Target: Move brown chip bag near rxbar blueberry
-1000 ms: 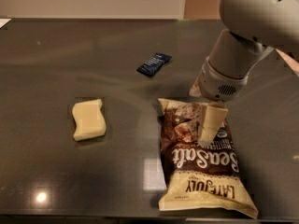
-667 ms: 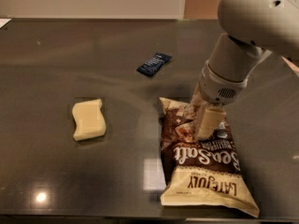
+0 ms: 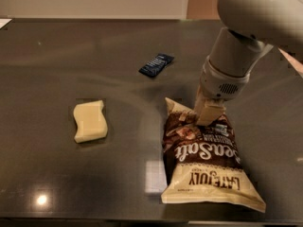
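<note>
The brown chip bag (image 3: 203, 162) lies flat on the dark table at the front right, its "Sea Salt" lettering upside down. My gripper (image 3: 206, 113) comes down from the upper right onto the bag's far end and is shut on the crinkled top edge there. The rxbar blueberry (image 3: 156, 64), a small dark navy wrapper, lies on the table farther back and to the left of the gripper, well apart from the bag.
A pale yellow wavy sponge (image 3: 89, 121) lies at the left middle of the dark table (image 3: 71, 56). The arm's large grey body (image 3: 246, 37) fills the upper right. The table's front edge runs just below the bag.
My gripper has closed on the bag's far end, and the bag has shifted slightly with it. The rxbar and sponge have not moved.
</note>
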Robot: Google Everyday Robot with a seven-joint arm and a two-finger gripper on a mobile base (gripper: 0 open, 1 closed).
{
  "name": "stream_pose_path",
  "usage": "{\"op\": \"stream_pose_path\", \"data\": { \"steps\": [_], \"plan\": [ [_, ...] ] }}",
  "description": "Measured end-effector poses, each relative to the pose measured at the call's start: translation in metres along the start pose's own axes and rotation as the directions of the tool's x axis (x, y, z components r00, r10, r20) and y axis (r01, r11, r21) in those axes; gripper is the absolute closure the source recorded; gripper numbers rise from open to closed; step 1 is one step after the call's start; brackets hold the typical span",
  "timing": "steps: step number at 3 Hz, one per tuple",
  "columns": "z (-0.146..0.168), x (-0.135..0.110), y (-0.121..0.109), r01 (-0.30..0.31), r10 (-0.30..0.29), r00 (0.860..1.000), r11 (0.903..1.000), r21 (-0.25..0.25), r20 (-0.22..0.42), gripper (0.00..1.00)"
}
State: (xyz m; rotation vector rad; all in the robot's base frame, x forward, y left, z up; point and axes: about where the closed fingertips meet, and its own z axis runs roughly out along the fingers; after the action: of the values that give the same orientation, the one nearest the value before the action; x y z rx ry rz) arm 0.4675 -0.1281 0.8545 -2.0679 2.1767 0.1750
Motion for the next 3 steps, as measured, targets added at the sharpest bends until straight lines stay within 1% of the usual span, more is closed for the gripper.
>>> {"op": "stream_pose_path", "data": {
  "steps": [1,2,3],
  "plan": [
    [-0.020,-0.005,-0.018,-0.006,0.006,1.000,0.9987,0.050,-0.002,1.00],
    [-0.038,-0.011,-0.048,-0.006,0.006,1.000,0.9952,0.097,0.009,1.00],
    [-0.055,-0.020,-0.086,-0.007,0.002,1.000,0.9899,0.142,0.030,1.00]
  ]
}}
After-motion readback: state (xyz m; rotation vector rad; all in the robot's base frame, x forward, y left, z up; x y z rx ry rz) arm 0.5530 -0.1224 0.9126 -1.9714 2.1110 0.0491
